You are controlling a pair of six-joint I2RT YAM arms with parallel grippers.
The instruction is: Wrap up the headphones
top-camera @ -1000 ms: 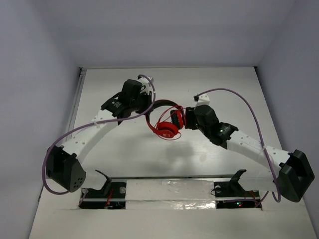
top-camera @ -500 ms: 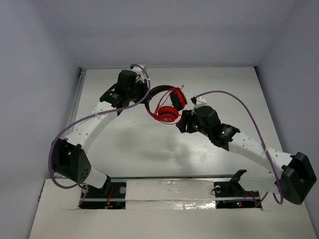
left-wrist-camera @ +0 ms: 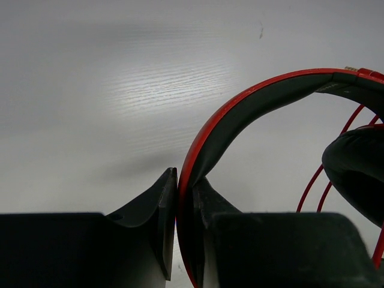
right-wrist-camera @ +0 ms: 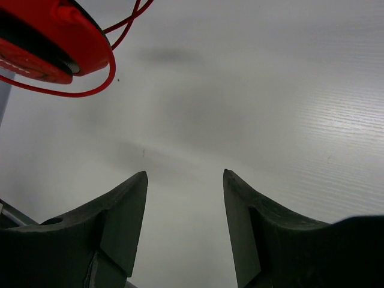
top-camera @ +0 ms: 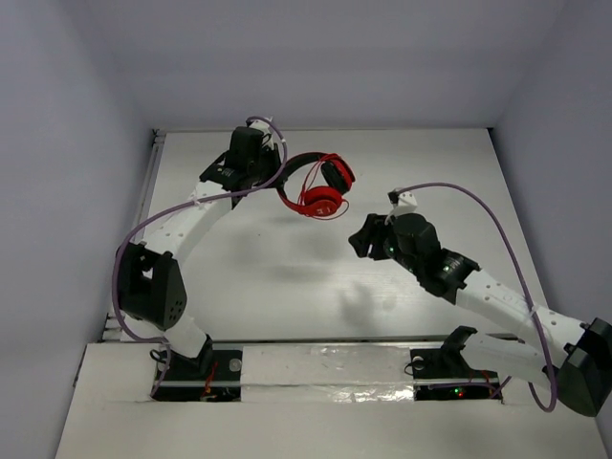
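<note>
The red headphones (top-camera: 320, 196) with black padding hang above the table at the back middle, their thin red cord (top-camera: 308, 180) looped around the earcups. My left gripper (top-camera: 277, 184) is shut on the headband (left-wrist-camera: 240, 114), pinched between both jaws in the left wrist view, with a black ear pad (left-wrist-camera: 357, 168) at the right. My right gripper (top-camera: 360, 241) is open and empty, to the lower right of the headphones and apart from them. In the right wrist view a red earcup (right-wrist-camera: 54, 42) and a loop of cord (right-wrist-camera: 90, 84) show at the top left, beyond the open fingers (right-wrist-camera: 123, 210).
Purple robot cables (top-camera: 478, 196) arc over both arms. Grey walls close in the white table (top-camera: 287, 287) at the left, back and right. A metal strip with two black mounts (top-camera: 449, 359) runs along the near edge.
My left gripper has carried the headphones toward the back of the table. My right gripper has let go of them and drawn back toward the near right, now open.
</note>
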